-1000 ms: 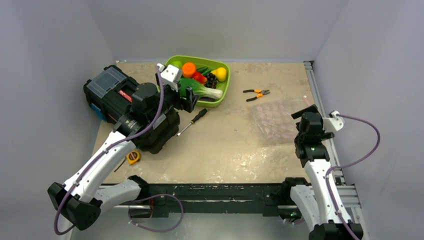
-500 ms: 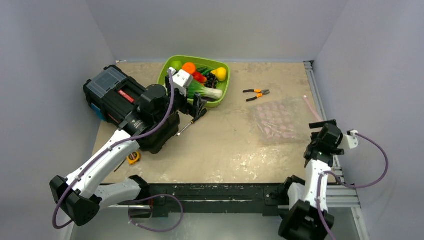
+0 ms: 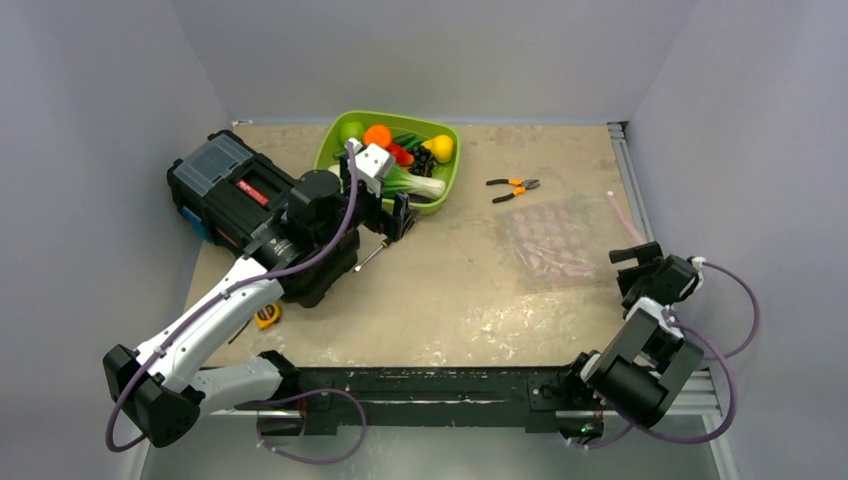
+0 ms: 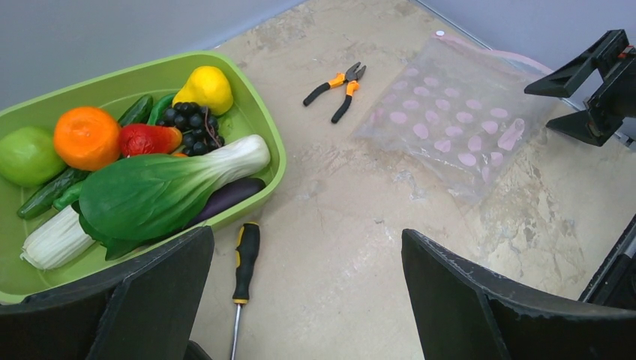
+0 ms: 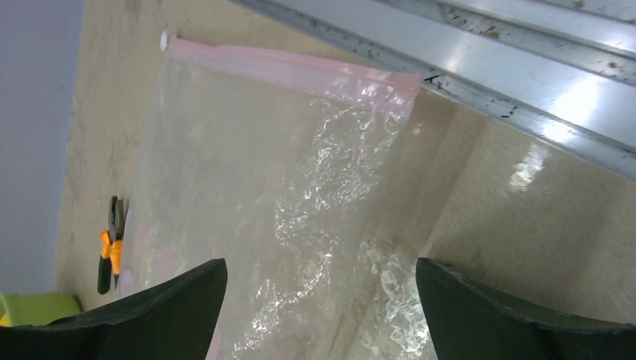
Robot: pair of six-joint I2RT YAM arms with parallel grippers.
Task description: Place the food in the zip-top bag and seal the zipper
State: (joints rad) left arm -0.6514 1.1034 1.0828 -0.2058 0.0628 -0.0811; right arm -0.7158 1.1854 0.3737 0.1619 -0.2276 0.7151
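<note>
Scuffed beige surface [image 3: 450, 290]: clear, pink-spotted zip-top bag [image 3: 553, 240] lies flat at right, pink zipper [image 5: 285, 66] along its outer edge; food [image 4: 142, 195] heaped in green tray [image 4: 112, 86]. Left pincer [image 4: 306, 247], right pincer [image 5: 319, 285] both spread, empty.

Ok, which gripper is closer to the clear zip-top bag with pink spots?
Right. The right gripper sits just off the near right corner of the clear spotted plastic bag; the left gripper hovers at the near edge of the lime-green plastic tray, to the bag's left.
</note>
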